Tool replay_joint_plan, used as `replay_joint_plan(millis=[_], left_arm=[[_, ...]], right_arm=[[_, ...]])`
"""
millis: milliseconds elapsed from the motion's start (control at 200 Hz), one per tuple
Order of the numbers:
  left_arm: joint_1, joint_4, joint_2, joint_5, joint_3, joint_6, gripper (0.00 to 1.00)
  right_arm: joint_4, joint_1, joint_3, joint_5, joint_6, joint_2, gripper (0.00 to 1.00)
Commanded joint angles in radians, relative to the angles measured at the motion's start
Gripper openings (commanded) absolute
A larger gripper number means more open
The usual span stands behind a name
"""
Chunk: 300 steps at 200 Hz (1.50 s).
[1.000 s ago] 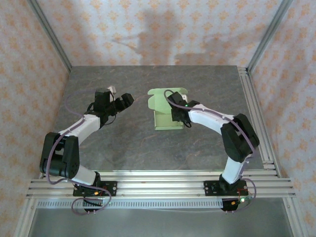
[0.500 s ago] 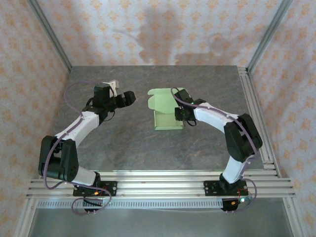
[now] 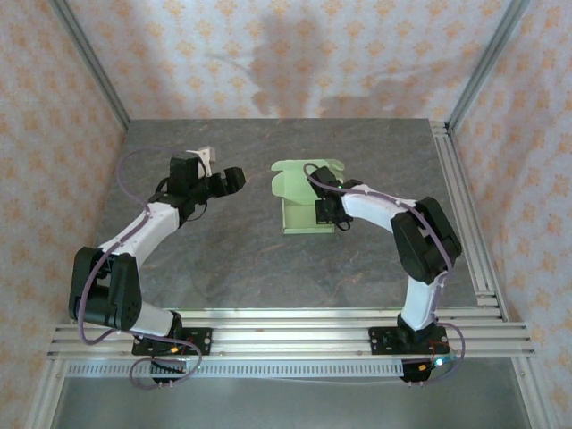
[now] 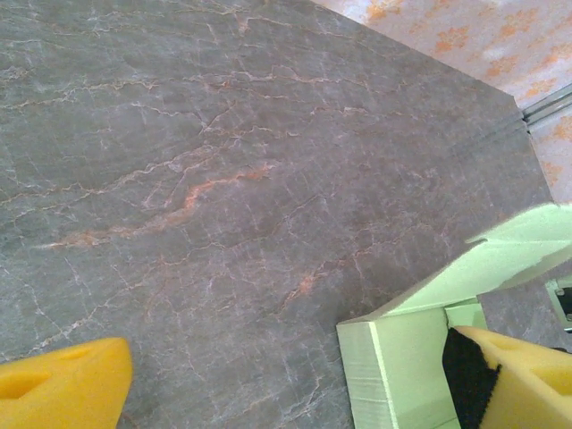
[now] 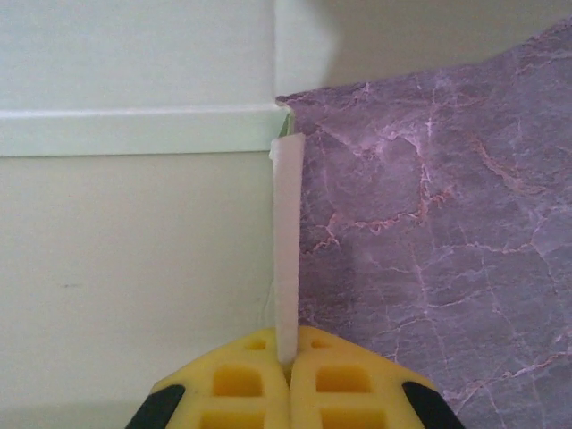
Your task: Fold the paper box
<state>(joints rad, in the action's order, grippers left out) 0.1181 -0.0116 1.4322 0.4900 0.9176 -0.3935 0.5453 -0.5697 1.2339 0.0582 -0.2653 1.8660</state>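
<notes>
One pale yellow-green paper box [image 3: 302, 198] of thin die-cut card lies partly folded near the middle of the dark grey marbled table [image 3: 223, 259], a little toward the far side. Its far end shows rounded tabs, and a small flap juts out on its left. The nearer rectangular panel lies flat, with a narrow lighter upright wall along its near edge.

The right jaws are clenched on the box's right side wall. In the right wrist view the two yellow foam fingertips [image 5: 250, 384] meet on a thin upright card edge, which runs away from them to a corner where a folded band crosses the card.

The left jaws hang released, their yellow fingers [image 4: 63, 393] spread wide. In the top view they are left of the box and apart from it. In the left wrist view a box corner sits at lower right, with one flap slanting up behind it.
</notes>
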Motion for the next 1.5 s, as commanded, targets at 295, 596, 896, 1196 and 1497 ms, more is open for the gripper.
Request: replay_joint_plan(millis=[295,596,896,1196,1497], left_arm=[[-0.004,-0.036,-0.133,-0.059,-0.059,0.032,0.91],[-0.008,-0.055,-0.136,-0.039,-0.044,0.043,0.92],[-0.007,-0.082,-0.148,-0.034,-0.032,0.048,0.92],[0.019,-0.083,-0.090,0.033,0.022,0.148,0.92],[0.079,-0.410,0.122,0.157,0.332,0.617,0.88]], right_arm=[[0.249,-0.093,0.117,0.276,-0.097,0.250,0.00],[0.078,-0.082,0.069,0.152,-0.078,0.062,0.13],[0.028,-0.065,0.043,0.125,-0.054,-0.023,0.27],[-0.058,-0.014,-0.032,0.009,0.040,-0.181,0.54],[-0.217,0.114,-0.152,-0.308,0.258,-0.410,0.62]])
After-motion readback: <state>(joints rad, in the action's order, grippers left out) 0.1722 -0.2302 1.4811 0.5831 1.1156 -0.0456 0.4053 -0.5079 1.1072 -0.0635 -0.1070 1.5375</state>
